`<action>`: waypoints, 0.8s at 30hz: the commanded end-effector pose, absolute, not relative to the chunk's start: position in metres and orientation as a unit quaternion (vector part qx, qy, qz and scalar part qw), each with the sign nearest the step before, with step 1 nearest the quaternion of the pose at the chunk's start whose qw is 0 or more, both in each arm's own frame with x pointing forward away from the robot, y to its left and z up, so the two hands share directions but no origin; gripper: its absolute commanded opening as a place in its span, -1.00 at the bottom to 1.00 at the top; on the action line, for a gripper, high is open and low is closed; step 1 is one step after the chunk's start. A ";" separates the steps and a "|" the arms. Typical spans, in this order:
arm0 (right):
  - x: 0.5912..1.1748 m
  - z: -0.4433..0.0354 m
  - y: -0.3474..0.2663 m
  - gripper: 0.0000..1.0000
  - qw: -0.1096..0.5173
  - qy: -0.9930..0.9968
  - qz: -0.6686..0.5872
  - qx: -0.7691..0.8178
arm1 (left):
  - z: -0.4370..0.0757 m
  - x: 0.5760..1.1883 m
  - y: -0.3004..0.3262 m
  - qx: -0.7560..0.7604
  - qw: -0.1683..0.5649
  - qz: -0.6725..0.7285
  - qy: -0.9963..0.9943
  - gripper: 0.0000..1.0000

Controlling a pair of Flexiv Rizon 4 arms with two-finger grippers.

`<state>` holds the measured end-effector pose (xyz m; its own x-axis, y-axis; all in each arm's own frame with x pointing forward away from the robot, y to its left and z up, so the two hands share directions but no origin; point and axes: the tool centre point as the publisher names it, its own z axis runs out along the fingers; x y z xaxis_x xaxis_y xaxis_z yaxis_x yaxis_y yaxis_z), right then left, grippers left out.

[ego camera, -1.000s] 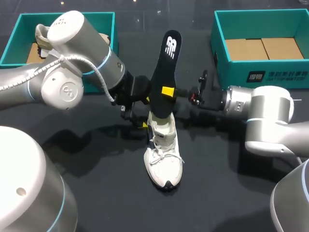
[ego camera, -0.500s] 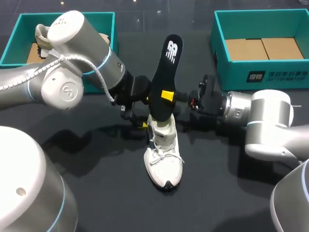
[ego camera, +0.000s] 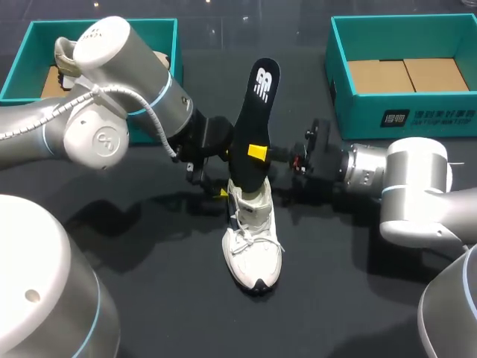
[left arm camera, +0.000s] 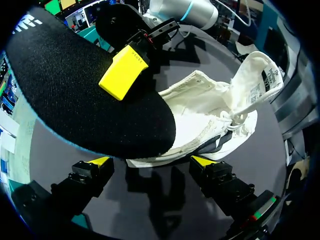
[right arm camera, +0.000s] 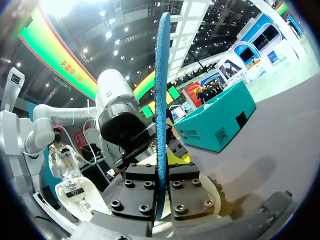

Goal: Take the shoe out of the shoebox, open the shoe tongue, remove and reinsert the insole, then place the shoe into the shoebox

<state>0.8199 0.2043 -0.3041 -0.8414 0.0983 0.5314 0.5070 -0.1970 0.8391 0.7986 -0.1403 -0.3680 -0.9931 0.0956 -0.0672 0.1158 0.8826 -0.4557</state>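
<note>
A white shoe [ego camera: 252, 242] lies on the black table, toe toward the near edge. A black insole [ego camera: 255, 119] stands upright with its lower end in the shoe's opening. My right gripper [ego camera: 257, 152] is shut on the insole's middle; in the right wrist view the insole [right arm camera: 161, 90] runs edge-on between its fingers [right arm camera: 187, 192]. My left gripper [ego camera: 222, 176] is open beside the shoe's heel. In the left wrist view its yellow tips [left arm camera: 151, 161] straddle the shoe [left arm camera: 210, 115], the insole [left arm camera: 75, 90] hangs above it, and the tongue [left arm camera: 260, 75] is pulled up.
A teal shoebox [ego camera: 30, 37] at the back left holds another shoe, partly hidden by my left arm. A second teal shoebox [ego camera: 350, 104] stands at the back right, only its cardboard floor showing inside.
My right gripper has lowered the insole a little, pushing its lower end deeper into the shoe. The left arm and the shoe have stayed put.
</note>
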 end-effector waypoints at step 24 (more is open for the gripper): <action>0.793 -0.334 0.206 -1.00 0.174 -0.636 -0.705 -0.263 | -0.368 0.799 -0.141 0.055 0.022 -0.235 0.970 1.00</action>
<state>0.7959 0.2056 -0.3278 -0.8006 0.0996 0.5909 0.5775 -0.1349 0.8052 0.7986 -0.1402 -0.3681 -0.9931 0.0957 -0.0671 0.1158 0.8827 -0.4555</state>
